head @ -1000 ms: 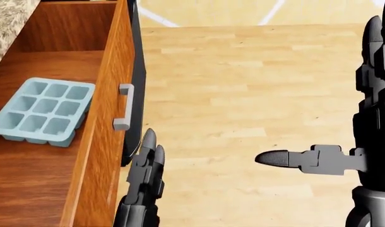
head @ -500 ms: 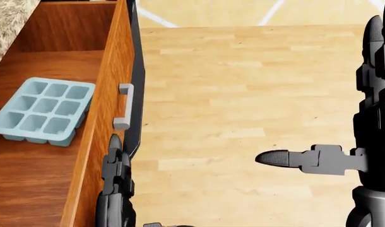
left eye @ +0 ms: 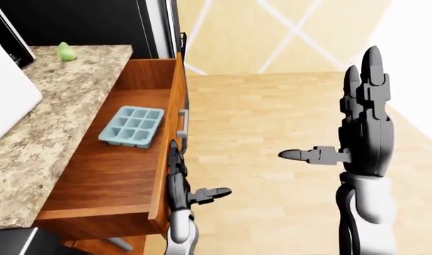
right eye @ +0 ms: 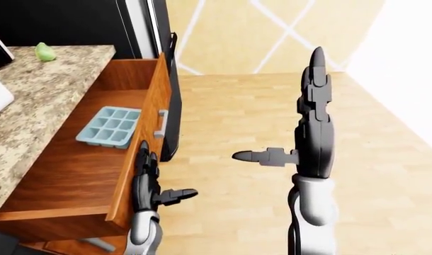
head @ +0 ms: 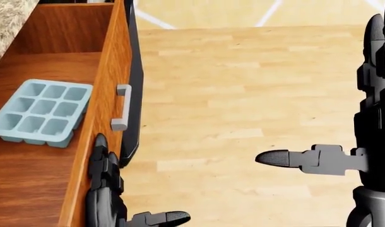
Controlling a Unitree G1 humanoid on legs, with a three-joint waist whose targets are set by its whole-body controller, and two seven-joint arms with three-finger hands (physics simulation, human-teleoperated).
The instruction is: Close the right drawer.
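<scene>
The left hand [left eye: 179,183] stands flat against the outer face of the drawer front [left eye: 172,154], fingers straight and pointing away, thumb stuck out to the right over the floor; it is released and grasps nothing. Just beyond its fingertips, on the same face, sits the grey handle [head: 121,107], apart from the hand. The right hand [left eye: 357,133] is held up well to the right, over bare floor, fingers extended and thumb pointing left, likewise empty.

The drawer [left eye: 110,175] is pulled far out from under the speckled granite counter [left eye: 42,117], which lies to its left. Inside, on the wooden bottom toward the far end, rests a pale blue ice cube tray [left eye: 132,126].

On the counter's far end lies a small green object [left eye: 66,51], beside a dark appliance [left eye: 89,24]. The floor [head: 243,94] is light wood planks. No writing can be read.
</scene>
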